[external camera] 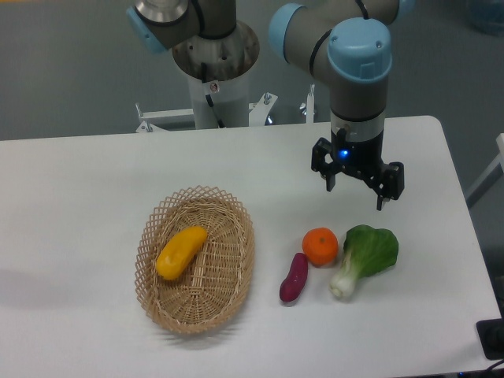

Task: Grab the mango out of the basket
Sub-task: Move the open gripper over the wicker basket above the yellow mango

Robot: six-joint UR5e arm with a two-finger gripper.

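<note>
The mango (181,252) is a smooth yellow-orange elongated fruit lying slantwise inside the oval tan wicker basket (236,272) at the left middle of the white table. My gripper (356,199) hangs above the table well to the right of the basket, over the spot behind the orange. Its two fingers point down and stand apart, with nothing between them. It is far from the mango and touches nothing.
A round orange (320,246), a small purple sweet potato (294,278) and a green bok choy (366,256) lie in a row right of the basket, just below the gripper. The robot base (214,71) stands behind the table's far edge.
</note>
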